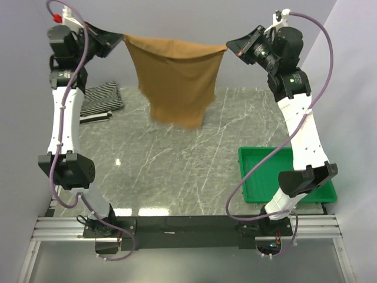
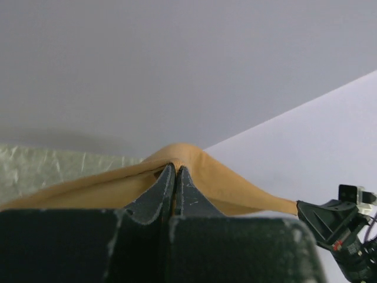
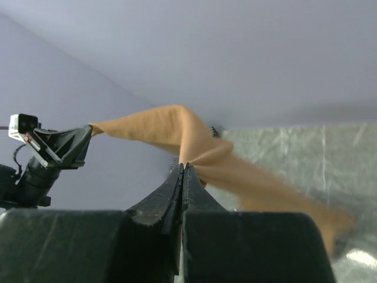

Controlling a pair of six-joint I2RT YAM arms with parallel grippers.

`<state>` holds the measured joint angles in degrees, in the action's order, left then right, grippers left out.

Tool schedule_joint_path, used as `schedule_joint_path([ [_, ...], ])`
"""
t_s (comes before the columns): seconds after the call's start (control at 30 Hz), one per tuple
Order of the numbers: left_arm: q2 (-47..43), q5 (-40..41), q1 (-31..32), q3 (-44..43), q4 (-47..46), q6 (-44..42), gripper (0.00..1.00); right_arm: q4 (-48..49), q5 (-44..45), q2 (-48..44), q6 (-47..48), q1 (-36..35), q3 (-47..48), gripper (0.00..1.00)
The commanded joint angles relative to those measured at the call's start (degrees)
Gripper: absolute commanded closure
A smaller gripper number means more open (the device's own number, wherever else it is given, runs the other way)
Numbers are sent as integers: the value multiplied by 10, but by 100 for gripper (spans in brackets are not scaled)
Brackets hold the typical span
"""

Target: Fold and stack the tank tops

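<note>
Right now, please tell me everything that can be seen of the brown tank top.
The brown tank top is plain tan-brown, soft thin cloth, without print. It hangs spread over the far part of the marble table, its top edge stretched nearly level between the two arms. The left gripper pinches one upper corner and the right gripper the other, both shut on it. The cloth narrows downward and its lower edge looks blurred; whether it touches the table cannot be told.
</note>
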<state>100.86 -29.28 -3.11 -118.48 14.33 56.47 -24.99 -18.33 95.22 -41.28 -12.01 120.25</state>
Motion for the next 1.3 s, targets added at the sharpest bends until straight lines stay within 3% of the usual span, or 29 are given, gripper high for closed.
schedule_joint_path([
  [0.0, -29, -82, -33, -30, -86, 33, 99, 30, -15, -29, 2, 4, 23, 100],
  [0.07, -60, -89, -38, 56, -118, 34, 99, 53, -10, -55, 3, 4, -45, 100],
  [0.23, -160, -90, -46, 281, -139, 18, 99, 115, 15, -158, -6, 4, -337, 100],
  [0.4, -238, -90, -46, 600, -171, 15, 99, 174, 14, -225, -29, 5, -636, 100],
  [0.47, -269, -77, -46, 711, -162, -3, 99, 191, -1, -235, -32, 6, -706, 100],
  [0.67, -311, -55, -44, 903, -149, -31, 100, 212, -30, -235, -54, 3, -876, 100],
  [0.83, -338, -28, -42, 947, -105, -39, 99, 179, -26, -251, -53, -2, -917, 100],
  [1.0, -371, 20, -43, 925, -6, -66, 94, 113, -3, -296, -36, -3, -927, 100],
  [1.27, -389, 53, -44, 889, 62, -95, 96, 30, 21, -331, -18, 1, -926, 100],
])
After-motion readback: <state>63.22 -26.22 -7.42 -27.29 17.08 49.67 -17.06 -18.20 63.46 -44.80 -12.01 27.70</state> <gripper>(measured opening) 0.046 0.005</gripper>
